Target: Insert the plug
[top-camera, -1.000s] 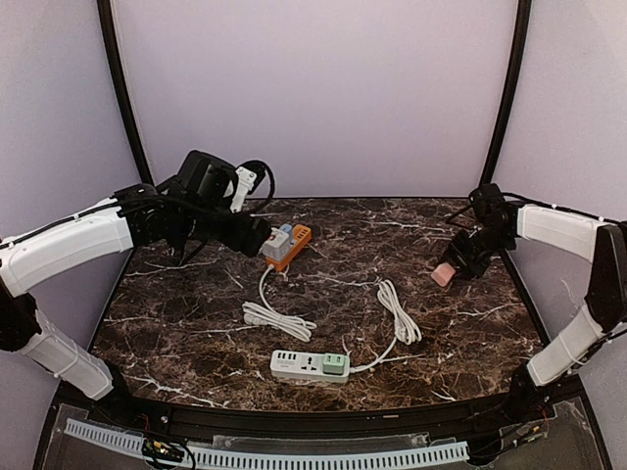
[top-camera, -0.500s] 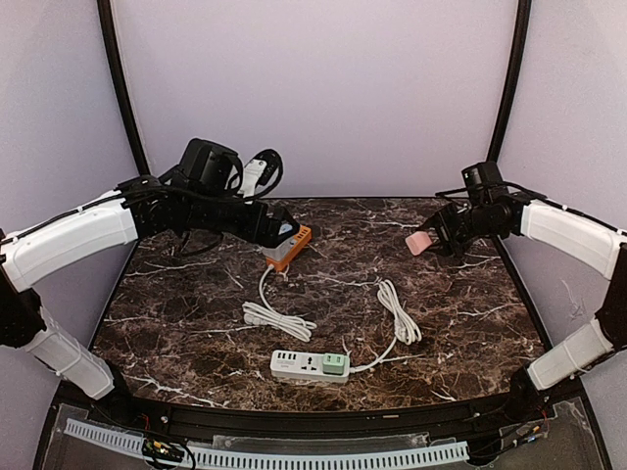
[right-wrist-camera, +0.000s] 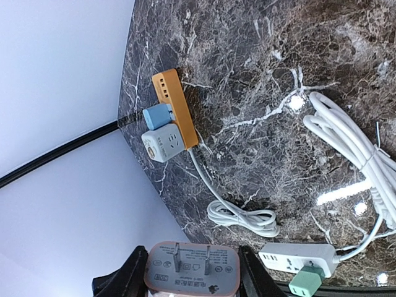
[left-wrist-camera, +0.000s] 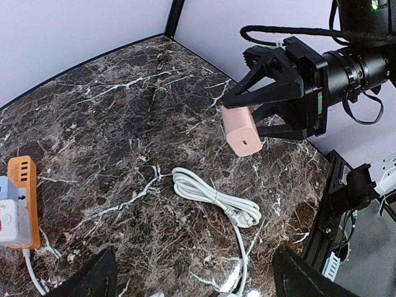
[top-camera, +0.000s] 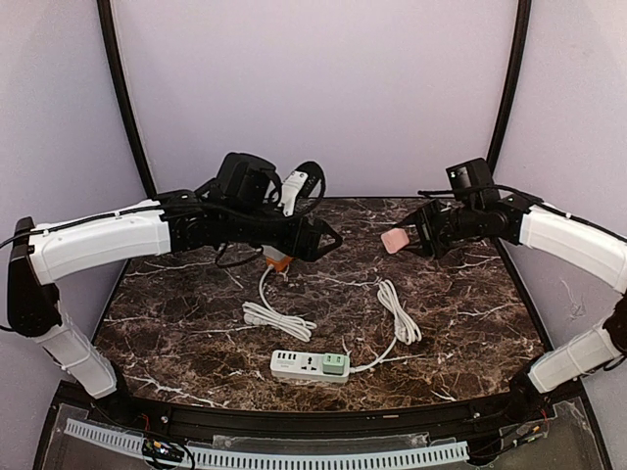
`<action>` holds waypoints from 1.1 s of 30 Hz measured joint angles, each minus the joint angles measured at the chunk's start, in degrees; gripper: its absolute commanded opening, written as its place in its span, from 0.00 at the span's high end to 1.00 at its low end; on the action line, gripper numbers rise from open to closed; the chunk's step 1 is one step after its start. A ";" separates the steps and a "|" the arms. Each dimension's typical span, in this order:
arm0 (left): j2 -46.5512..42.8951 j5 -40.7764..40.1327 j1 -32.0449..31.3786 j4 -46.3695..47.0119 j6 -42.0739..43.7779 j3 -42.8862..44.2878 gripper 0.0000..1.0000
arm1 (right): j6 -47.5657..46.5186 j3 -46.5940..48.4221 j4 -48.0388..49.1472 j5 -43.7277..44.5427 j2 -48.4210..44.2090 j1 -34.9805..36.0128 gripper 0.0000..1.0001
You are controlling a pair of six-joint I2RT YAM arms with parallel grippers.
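Observation:
A pink plug [top-camera: 394, 241] hangs in the air over the right half of the table, with my right gripper [top-camera: 406, 239] shut on it. In the right wrist view the plug [right-wrist-camera: 192, 270] shows its two metal prongs between the fingers [right-wrist-camera: 127, 277]. In the left wrist view the plug [left-wrist-camera: 241, 131] hangs straight ahead. My left gripper [top-camera: 330, 238] is open and empty, held above the table's middle and pointing at the plug, a short gap away. An orange power strip [top-camera: 278, 260] lies mostly hidden under the left arm. A white power strip [top-camera: 308, 365] lies near the front.
The orange strip [right-wrist-camera: 175, 109] carries a blue plug [right-wrist-camera: 157, 116] and a grey cube adapter [right-wrist-camera: 162, 145]. A green plug [top-camera: 335, 364] sits in the white strip. Two coiled white cables [top-camera: 278, 319] [top-camera: 400, 311] lie on the marble table [top-camera: 470, 323] between the strips.
The left arm swung right from the back left to the middle, covering the orange strip, and its jaws narrowed a little. The right arm raised the plug and carried it left.

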 measured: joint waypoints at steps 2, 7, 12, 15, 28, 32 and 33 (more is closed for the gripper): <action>0.83 -0.57 -1.36 0.87 0.55 0.11 0.13 | 0.87 0.00 0.00 0.35 -0.04 0.92 0.77; 2.29 -1.90 -3.39 2.54 1.64 1.44 0.15 | 3.13 0.00 0.02 1.31 -0.11 3.08 0.78; 3.96 -2.93 -3.76 5.29 1.29 2.54 0.16 | 5.90 0.00 0.48 2.58 -1.03 4.83 0.80; 5.51 -3.19 -3.76 7.23 0.13 2.93 0.16 | 8.17 0.00 1.16 3.65 -2.12 5.84 0.80; 11.98 -1.18 -3.74 16.76 -5.29 7.65 0.17 | 17.84 -0.33 5.75 7.08 -5.73 7.65 0.81; 13.33 0.09 -3.76 18.78 -6.45 9.51 0.17 | 19.54 -0.85 6.60 7.54 -6.29 7.69 0.81; 13.57 0.15 -3.76 19.08 -6.62 9.68 0.18 | 19.82 -0.92 6.82 7.65 -6.38 7.69 0.81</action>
